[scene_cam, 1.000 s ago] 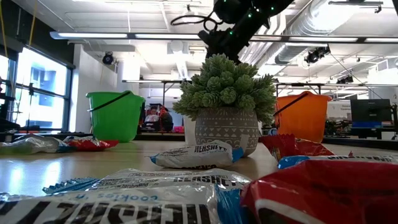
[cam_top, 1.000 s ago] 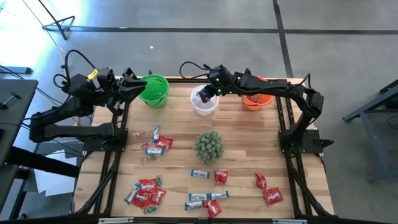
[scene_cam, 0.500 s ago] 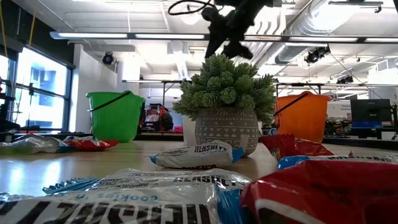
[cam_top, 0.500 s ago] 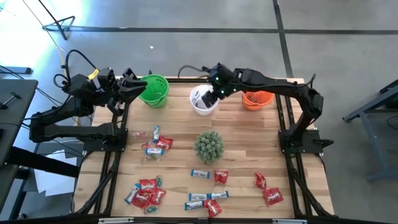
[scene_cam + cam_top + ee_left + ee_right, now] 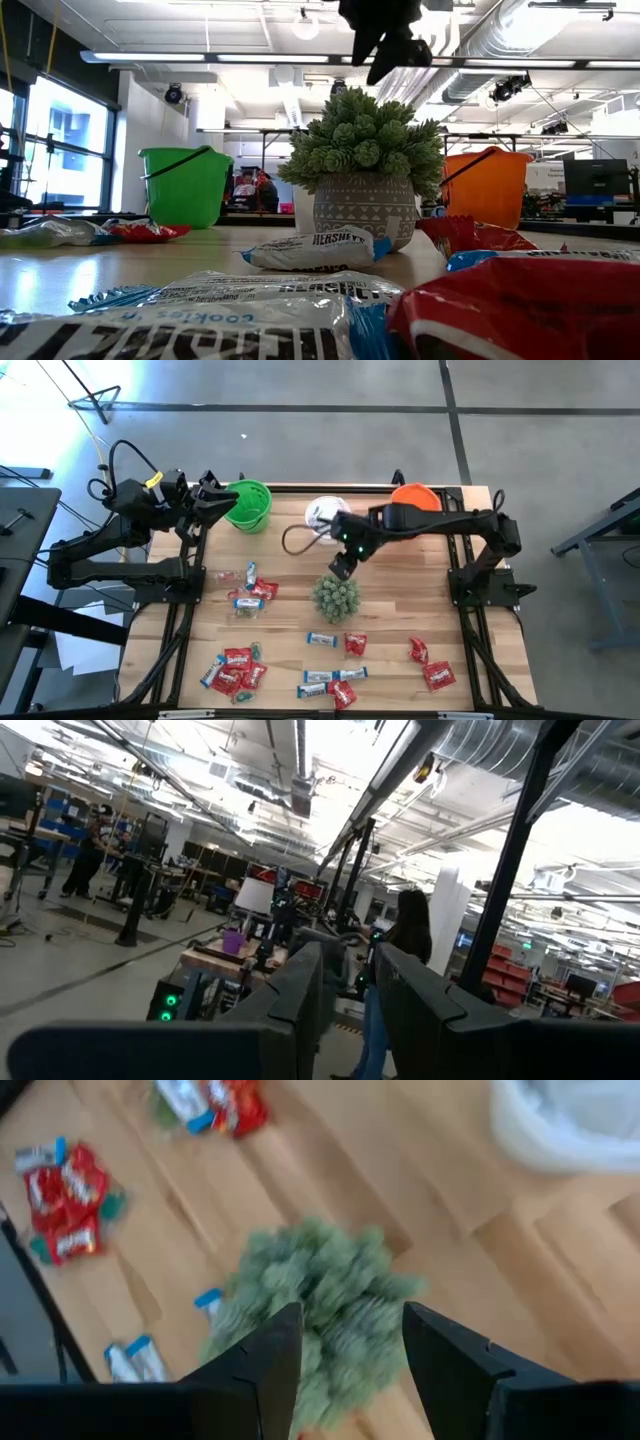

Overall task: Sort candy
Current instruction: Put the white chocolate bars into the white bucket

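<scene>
Candy lies in loose groups on the wooden table: red and blue-and-white wrappers at the left (image 5: 250, 592), near left (image 5: 232, 672), near middle (image 5: 330, 682) and near right (image 5: 430, 665). My right gripper (image 5: 338, 568) hangs open and tipped downward just above the spiky green plant (image 5: 336, 595), with nothing between its fingers (image 5: 345, 1325). At the table's far left corner my left gripper (image 5: 222, 495) is raised beside the green cup (image 5: 247, 505). It is open and empty (image 5: 350, 970).
A white cup (image 5: 325, 515) holding wrappers stands at the far middle and an orange cup (image 5: 413, 495) at the far right. The potted plant (image 5: 365, 170) occupies the table's centre. Bare wood lies between the cups and the plant.
My right gripper has swung away from above the white cup toward the table's near edge and now hangs over the plant. It has tipped to point more steeply down. My left arm has kept still.
</scene>
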